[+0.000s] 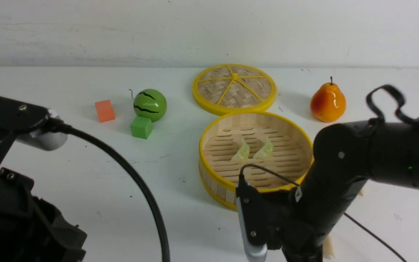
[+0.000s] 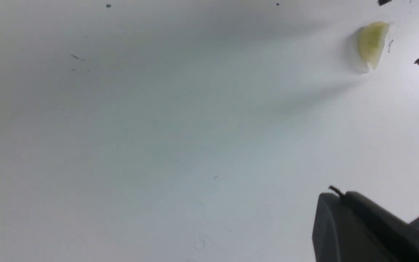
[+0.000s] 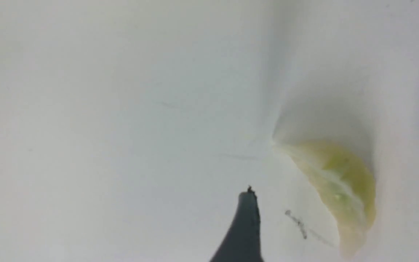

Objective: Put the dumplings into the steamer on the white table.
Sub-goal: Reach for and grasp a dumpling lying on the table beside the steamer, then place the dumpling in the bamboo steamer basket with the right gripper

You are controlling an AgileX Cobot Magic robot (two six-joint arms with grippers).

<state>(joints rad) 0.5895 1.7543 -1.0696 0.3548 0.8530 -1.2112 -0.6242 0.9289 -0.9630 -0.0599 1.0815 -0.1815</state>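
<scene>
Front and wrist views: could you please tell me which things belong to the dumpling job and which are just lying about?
Job: steamer and its woven lid, two green dumplings inside it, another dumpling on the white table.
Lying about: watermelon, pear, orange cube, green cube.

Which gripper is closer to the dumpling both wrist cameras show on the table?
Right. The right gripper straddles the dumpling, one finger on each side. The left gripper sits well off; its camera shows the dumpling far across the table.

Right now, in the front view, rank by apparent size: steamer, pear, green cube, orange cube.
1. steamer
2. pear
3. green cube and orange cube: they look alike, so I do not rank them.
</scene>
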